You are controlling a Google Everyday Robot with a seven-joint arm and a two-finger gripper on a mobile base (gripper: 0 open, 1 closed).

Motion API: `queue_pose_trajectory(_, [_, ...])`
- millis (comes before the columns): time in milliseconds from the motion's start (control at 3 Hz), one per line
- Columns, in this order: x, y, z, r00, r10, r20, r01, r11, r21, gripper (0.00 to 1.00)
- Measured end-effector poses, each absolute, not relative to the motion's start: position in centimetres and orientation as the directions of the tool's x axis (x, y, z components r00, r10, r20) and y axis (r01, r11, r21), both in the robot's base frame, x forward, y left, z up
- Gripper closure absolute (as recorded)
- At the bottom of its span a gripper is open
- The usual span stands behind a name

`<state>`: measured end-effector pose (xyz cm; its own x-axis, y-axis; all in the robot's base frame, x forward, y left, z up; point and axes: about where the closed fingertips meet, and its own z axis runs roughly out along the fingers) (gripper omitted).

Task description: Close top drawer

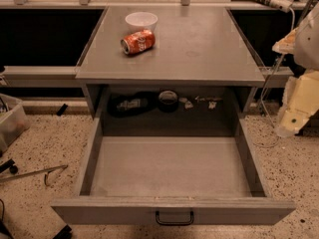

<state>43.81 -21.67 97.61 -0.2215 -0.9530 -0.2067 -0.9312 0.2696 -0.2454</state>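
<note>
Grey counter top, two items in the rear left area.
The counter (199,54) carried a white bowl (141,21) close to its rear edge, left of centre. A red drink can (138,42) lay on its side just in front of the bowl. The gripper (298,108) stood off the counter, beyond the front right corner.

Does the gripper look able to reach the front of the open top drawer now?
Probably yes. The gripper hangs at the right, beside the top drawer, and I see nothing between it and the handle on the drawer's front.
</note>
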Motion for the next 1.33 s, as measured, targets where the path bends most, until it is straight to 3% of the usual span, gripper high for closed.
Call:
queue_pose_trajectory(667, [43.6, -21.3, 96.8, -0.253, -0.932, -0.261, -0.924, 0.313, -0.221, 0.00])
queue_pose_trajectory(1333, [39.2, -20.4, 89.5, -0.315, -0.860, -0.401, -0.921, 0.378, -0.088, 0.00])
